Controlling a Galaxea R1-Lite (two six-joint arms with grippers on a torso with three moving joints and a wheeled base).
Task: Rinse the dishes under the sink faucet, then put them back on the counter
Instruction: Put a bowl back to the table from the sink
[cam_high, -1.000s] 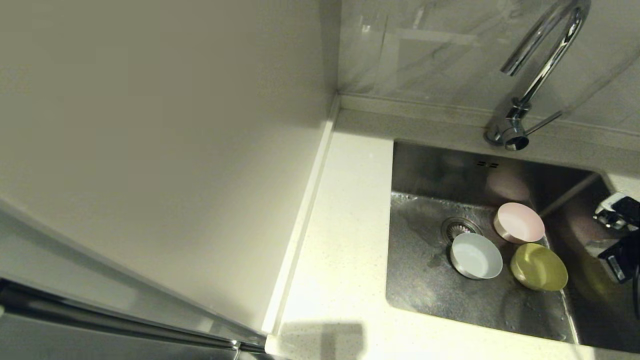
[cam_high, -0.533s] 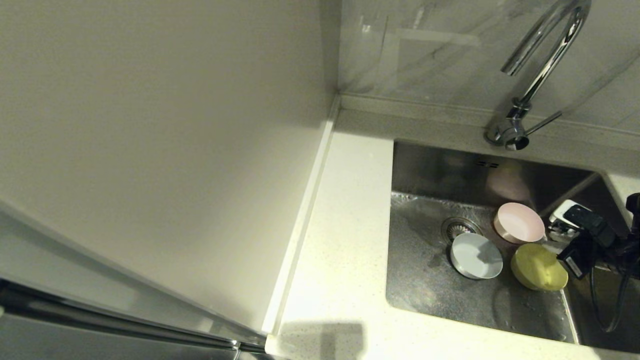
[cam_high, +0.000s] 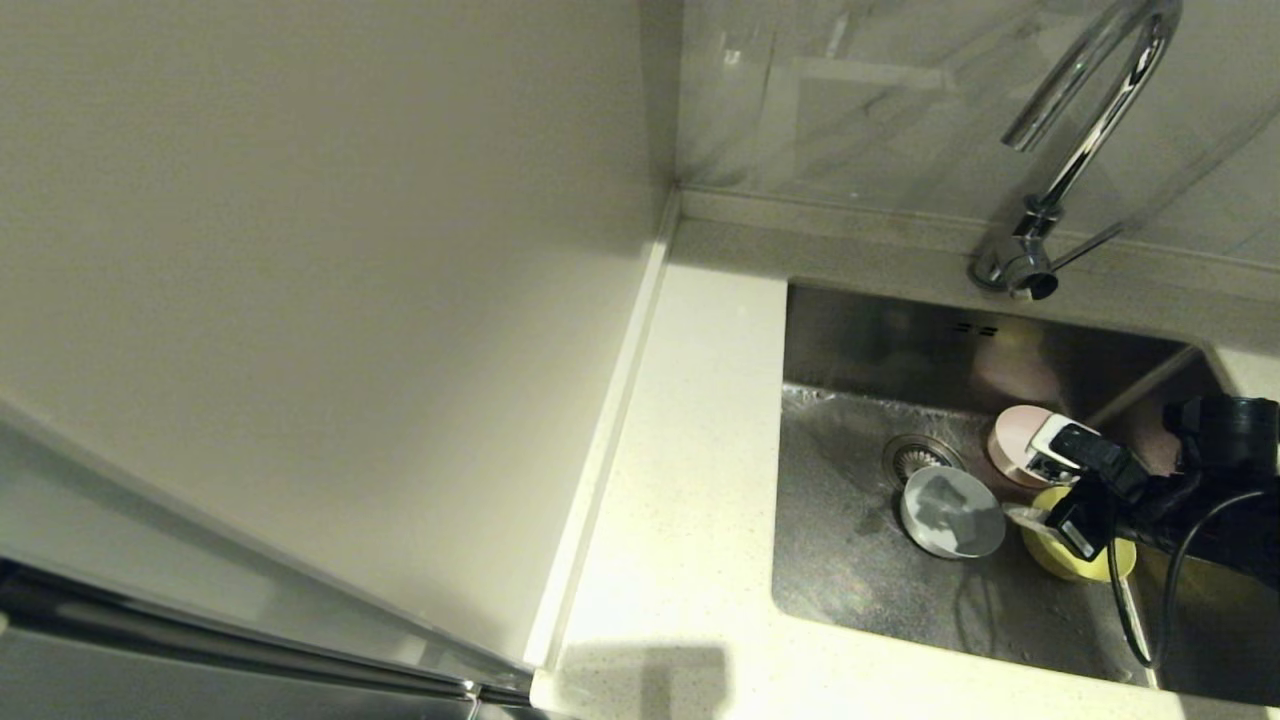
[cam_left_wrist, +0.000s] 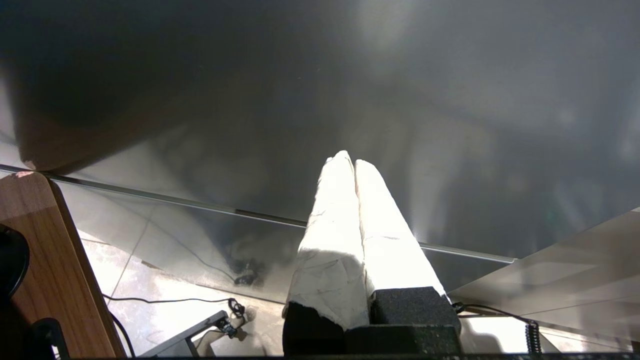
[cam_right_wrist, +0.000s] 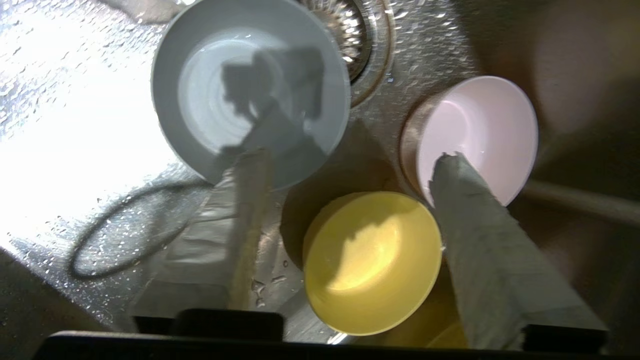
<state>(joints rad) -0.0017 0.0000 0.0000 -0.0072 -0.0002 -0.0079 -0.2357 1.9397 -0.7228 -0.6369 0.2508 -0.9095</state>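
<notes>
Wall panel (cam_high: 300, 280), plain and cream, fills the left of the head view, and a raised pale edge strip (cam_high: 600, 440) runs along its foot. Next to it lies the counter (cam_high: 680, 520), white and finely speckled. The left gripper (cam_left_wrist: 352, 165) is seen only in the left wrist view, parked away from the sink, with its two white-wrapped fingers pressed together and nothing between them.

To the right of the counter the sink (cam_high: 850, 580) is set, its steel floor wet, with the drain (cam_high: 915, 455) near the middle and two small overflow slots (cam_high: 973, 327) in the back wall. The faucet (cam_high: 1060, 170) rises behind the basin, its spout curving over to the left.

Three bowls are seen on the sink floor. The blue-white bowl (cam_high: 950, 513) sits just beside the drain, the pink bowl (cam_high: 1015, 440) behind and to its right, and the yellow bowl (cam_high: 1070, 555) in front of the pink one.

The right gripper (cam_high: 1045, 485) is held over the bowls from the right side of the sink. Its fingers are spread wide apart, and nothing is gripped. In the right wrist view one finger (cam_right_wrist: 245, 210) is seen over the rim of the blue-white bowl (cam_right_wrist: 250, 95), the other over the pink bowl (cam_right_wrist: 480, 125), with the yellow bowl (cam_right_wrist: 372, 262) between them.
</notes>
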